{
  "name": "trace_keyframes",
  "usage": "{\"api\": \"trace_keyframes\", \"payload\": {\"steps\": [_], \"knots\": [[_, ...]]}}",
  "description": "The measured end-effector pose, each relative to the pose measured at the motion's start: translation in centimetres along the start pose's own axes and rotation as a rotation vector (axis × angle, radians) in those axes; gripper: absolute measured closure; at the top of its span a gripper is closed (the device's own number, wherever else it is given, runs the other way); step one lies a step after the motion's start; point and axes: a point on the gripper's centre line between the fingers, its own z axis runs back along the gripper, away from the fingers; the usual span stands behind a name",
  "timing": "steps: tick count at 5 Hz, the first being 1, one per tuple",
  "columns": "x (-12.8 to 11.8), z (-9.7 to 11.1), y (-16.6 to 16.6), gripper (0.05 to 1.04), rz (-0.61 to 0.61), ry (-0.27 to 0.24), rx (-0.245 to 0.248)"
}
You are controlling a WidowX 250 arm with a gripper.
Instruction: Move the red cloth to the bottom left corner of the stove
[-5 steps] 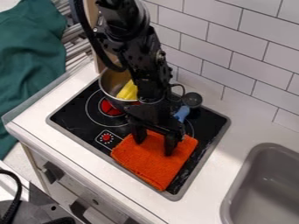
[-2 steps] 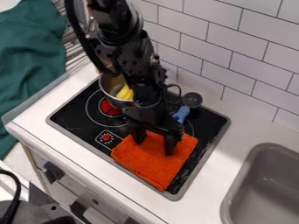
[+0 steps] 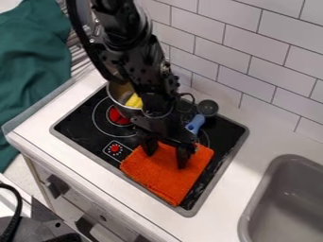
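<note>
Orange-red fabric marks your target: the red cloth lies flat on the black stove, toward the side nearer the sink. You see it spread slantwise along the stove's front edge, its lowest corner close to the grey rim near the bottom of the view, and its left corner near the rim just below the red dial.

Your gripper hangs down over the upper part of the cloth, its two fingers standing apart, one toward the left and one toward the right, with orange fabric showing between them. You can't tell from this angle whether the tips press on the cloth. The arm comes down from the top edge and crosses in front of the metal pot, which holds something yellow and sits at the back left of the stove.

Just to the right of the arm, you have a blue object beside a dark round piece at the back of the stove. White tiles rise behind the pale counter, and a dark green fabric hangs at the left.
</note>
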Motion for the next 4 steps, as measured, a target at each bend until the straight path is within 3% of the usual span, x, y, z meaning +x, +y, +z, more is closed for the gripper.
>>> {"api": "trace_keyframes", "payload": {"steps": [1,4], "knots": [[0.1,0.0,0.7,0.081,-0.015,-0.013,0.046],[0.5,0.1,2.8,0.081,0.003,-0.056,0.079]]}}
